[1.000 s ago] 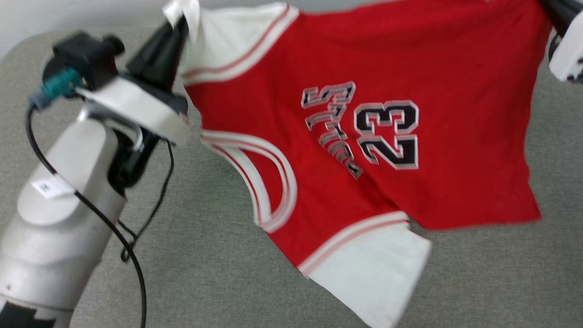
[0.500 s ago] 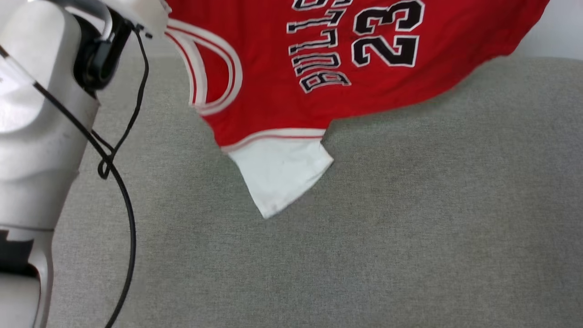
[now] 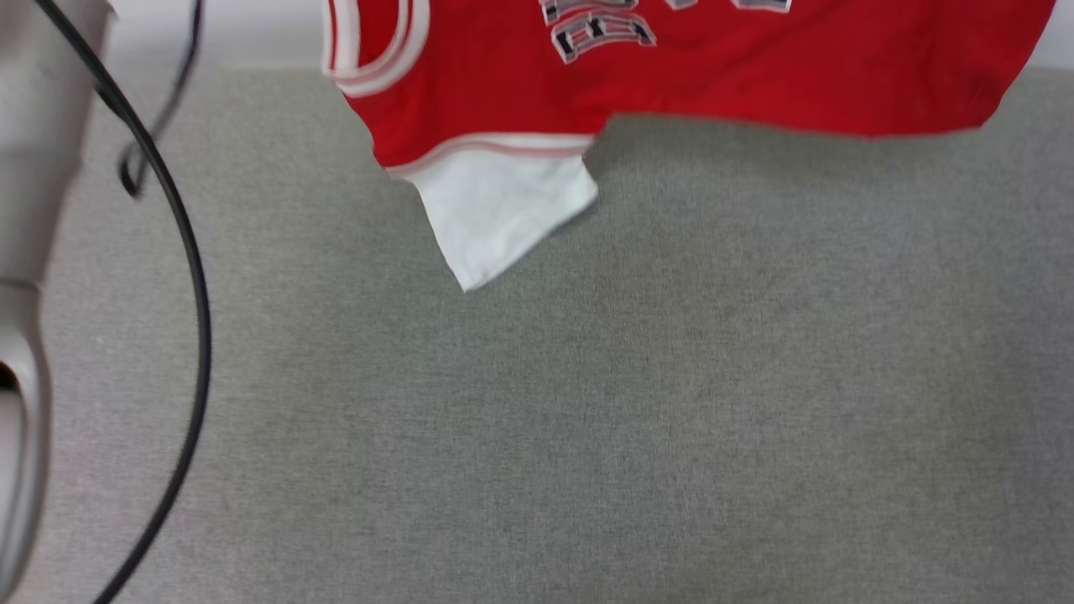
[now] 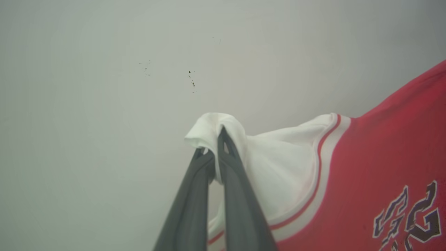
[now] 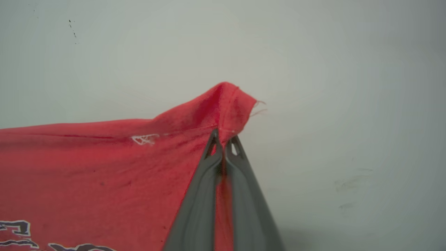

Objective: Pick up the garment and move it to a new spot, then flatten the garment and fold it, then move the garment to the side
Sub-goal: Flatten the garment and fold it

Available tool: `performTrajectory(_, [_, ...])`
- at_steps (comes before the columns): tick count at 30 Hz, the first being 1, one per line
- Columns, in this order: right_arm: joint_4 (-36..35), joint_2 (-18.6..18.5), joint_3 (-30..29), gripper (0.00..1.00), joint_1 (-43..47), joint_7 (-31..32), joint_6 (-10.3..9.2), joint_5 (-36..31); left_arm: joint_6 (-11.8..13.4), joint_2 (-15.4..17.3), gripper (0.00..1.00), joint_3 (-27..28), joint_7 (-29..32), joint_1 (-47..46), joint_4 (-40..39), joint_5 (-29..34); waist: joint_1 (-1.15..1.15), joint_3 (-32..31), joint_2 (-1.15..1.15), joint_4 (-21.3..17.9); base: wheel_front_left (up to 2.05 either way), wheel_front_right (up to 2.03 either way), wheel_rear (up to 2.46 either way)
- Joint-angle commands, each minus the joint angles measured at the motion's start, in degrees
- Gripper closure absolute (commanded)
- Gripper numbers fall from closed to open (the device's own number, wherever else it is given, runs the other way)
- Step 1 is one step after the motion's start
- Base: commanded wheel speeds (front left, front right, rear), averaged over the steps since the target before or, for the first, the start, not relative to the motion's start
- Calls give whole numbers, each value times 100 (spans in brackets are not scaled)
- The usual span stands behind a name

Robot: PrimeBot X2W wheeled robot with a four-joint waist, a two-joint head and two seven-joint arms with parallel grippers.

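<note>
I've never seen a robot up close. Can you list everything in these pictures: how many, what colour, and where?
garment: one, red with white sleeves and striped trim, hanging above the surface at the top of the head view
cloth-covered surface: one, grey, below the garment
wall: one, pale grey, behind the garment
cable: at least one, black, curving down the left of the head view
left forearm: one, pale grey, left edge of the head view
left gripper: one, dark grey fingers, shut on a white sleeve
right gripper: one, dark grey fingers, shut on a red corner
</note>
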Motion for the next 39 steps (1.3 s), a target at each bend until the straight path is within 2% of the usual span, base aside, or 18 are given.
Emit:
performTrajectory(1, [160,64,-76,100,-321,-118,-7,-43,18,-33,100,-45,17,-361,175,112,0,249,0,-48,0,0,0])
performTrajectory(11, [639,340,-299,100,-1384,-453,-7,-452,108,-264,100,-174,-12,-1932,1078,415,0,1143,0,-162,0,0,0])
performTrajectory(21, [676,210,-539,100,-2142,-875,-7,-1078,141,-682,100,-126,-334,-3087,1637,405,0,2150,0,-132,0,0,0])
performTrajectory(28, [671,94,-636,100,-2159,-1074,-7,-1370,66,-878,100,-161,-573,-3210,1855,304,0,2615,0,-64,0,0,0])
performTrajectory(30, [671,-54,-722,100,-2033,-1126,-8,-1422,42,-980,100,-204,-686,-3040,1960,244,0,2700,0,-2,0,0,0])
performTrajectory(39, [670,1,-737,100,-1574,-1179,-7,-1428,6,-1147,100,-303,-827,-2542,2153,50,0,2716,0,105,0,0,0])
